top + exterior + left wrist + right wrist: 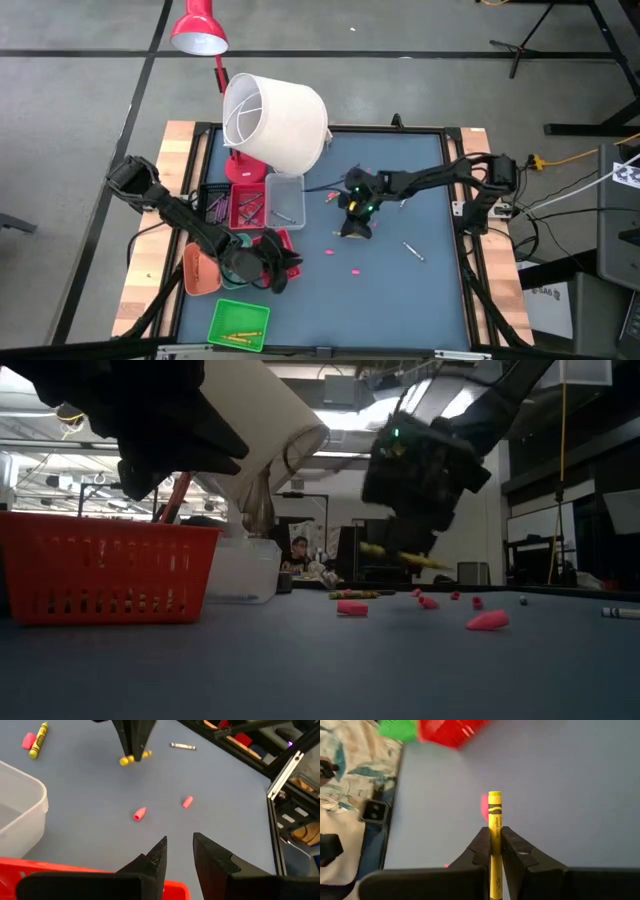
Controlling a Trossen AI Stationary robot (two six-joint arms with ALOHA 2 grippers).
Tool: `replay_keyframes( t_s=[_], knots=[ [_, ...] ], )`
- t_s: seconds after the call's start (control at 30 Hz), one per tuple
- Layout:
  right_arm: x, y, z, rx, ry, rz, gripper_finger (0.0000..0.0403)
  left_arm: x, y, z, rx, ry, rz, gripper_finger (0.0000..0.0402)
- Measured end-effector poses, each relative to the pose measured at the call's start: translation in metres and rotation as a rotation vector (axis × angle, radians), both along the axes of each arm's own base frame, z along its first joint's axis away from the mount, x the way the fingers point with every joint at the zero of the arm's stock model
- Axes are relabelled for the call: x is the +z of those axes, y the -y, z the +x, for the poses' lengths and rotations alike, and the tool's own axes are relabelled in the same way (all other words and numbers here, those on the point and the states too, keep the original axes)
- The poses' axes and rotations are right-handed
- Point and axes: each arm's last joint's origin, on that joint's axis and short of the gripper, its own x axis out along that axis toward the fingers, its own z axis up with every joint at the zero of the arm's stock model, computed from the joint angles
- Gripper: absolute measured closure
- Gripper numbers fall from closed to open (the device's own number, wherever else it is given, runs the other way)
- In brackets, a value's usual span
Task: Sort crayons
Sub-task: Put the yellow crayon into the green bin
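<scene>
High view, right end effector (357, 222): hangs over the middle of the blue surface (420, 300), its arm reaching in from the right edge.
High view, left end effector (281, 272): low at the left side, beside the red basket (283, 240) and above the green tray (238, 325).
High view, trays: the green tray holds yellow crayons; a clear tray (285, 199) and a dark tray with purplish sticks (216, 208) sit near the lamp shade (272, 120).
High view, loose crayons: a grey crayon (413, 250) lies right of the right end effector; small pink pieces (355, 268) are scattered below it.
Low view, right end effector (412, 552): raised off the surface, a yellow crayon (405, 556) sticking out sideways from its tips.
Low view, foreground: the red basket (105, 572) stands at left with the clear tray (240, 570) behind it; pink pieces (488, 621) lie on the surface; a person sits far back in the room.
Left wrist view, left end effector (179, 851): fingers spread with a gap between them, nothing in it, just above the red basket's rim (75, 868).
Left wrist view, beyond: the other arm's tips pinch the yellow crayon (135, 758) above the surface; another yellow crayon (38, 740) lies near the clear tray (22, 805); the grey crayon (182, 746) lies farther off; two pink pieces (139, 813) lie nearer.
Right wrist view, right end effector (494, 840): fingers pressed together on the yellow crayon (494, 820), which runs lengthwise between them and pokes out past the tips.
Right wrist view, background: the red basket (450, 731) and the green tray (397, 729) show blurred at the far edge.
</scene>
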Motion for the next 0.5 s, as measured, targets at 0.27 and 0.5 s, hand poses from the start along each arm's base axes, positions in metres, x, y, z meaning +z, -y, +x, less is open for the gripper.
replay_keyframes(
  t_s=[0.27,0.5],
  knots=[
    [0.024,-0.036,0.026,-0.030,0.303,-0.065,0.0378,0.003,-0.003,0.004,0.016,0.034,-0.019,0.0322],
    [0.032,-0.065,0.033,-0.117,0.421,-0.189,0.0378,0.004,-0.005,0.004,0.081,0.057,0.013,0.0322]
  ],
)
